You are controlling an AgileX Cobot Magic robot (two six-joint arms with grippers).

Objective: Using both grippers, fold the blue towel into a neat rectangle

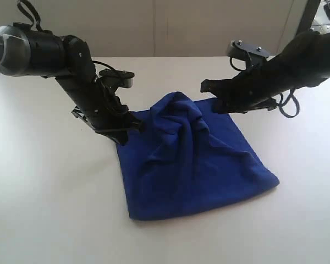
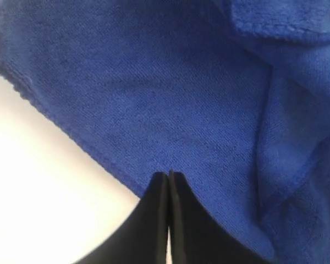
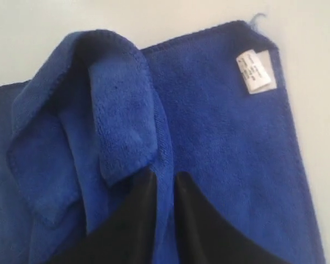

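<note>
The blue towel [image 1: 198, 165] lies doubled over on the white table, with a straight near edge and a bunched hump at its far middle. My left gripper [image 1: 135, 127] is at the towel's far left corner. In the left wrist view the left gripper [image 2: 169, 175] has its jaws pressed together on the towel [image 2: 154, 82], just inside the stitched edge. My right gripper [image 1: 205, 87] hangs over the far right part. In the right wrist view the right gripper [image 3: 166, 175] has its jaws slightly apart, with nothing between them.
The white table [image 1: 55, 209] stretches to the left, right and front of the towel. A small white care label [image 3: 254, 71] sits at a towel corner beyond the right gripper. A pale wall stands behind the table.
</note>
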